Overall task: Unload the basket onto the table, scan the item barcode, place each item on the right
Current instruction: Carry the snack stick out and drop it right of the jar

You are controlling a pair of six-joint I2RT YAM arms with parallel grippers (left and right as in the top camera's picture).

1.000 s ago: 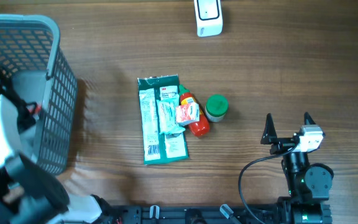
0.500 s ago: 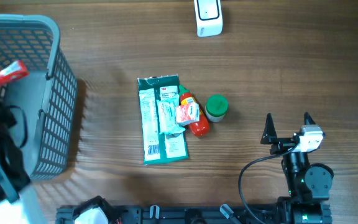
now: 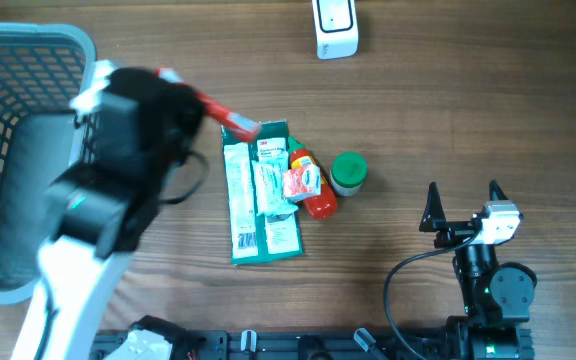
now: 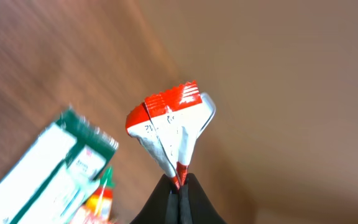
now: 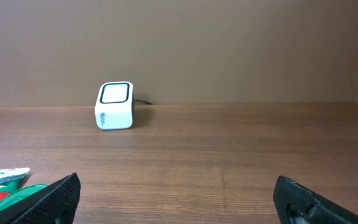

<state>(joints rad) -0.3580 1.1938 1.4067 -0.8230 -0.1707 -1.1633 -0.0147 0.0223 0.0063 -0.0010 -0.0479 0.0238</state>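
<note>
My left gripper [image 4: 180, 185] is shut on the bottom corner of a red and white sachet [image 4: 171, 127], which sticks up from its fingers. In the overhead view the left gripper [image 3: 194, 100] is blurred. It carries the sachet [image 3: 230, 120] above the table, just right of the basket and over the top left corner of the green pack [image 3: 260, 195]. The white barcode scanner [image 3: 335, 30] stands at the far edge, also seen from the right wrist as a scanner [image 5: 115, 106] with a dark window on top. My right gripper [image 3: 463, 200] rests open and empty at the near right.
A grey mesh basket [image 3: 98, 180] fills the left side. Beside the green pack lie a red sauce bottle [image 3: 315, 195] with a small packet on it, and a green-lidded jar [image 3: 348, 172]. The right gripper [image 5: 179, 199] faces bare wood.
The left arm has swung from over the basket to the right, carrying the red and white sachet out to the pile's top left. The right arm has not moved.
</note>
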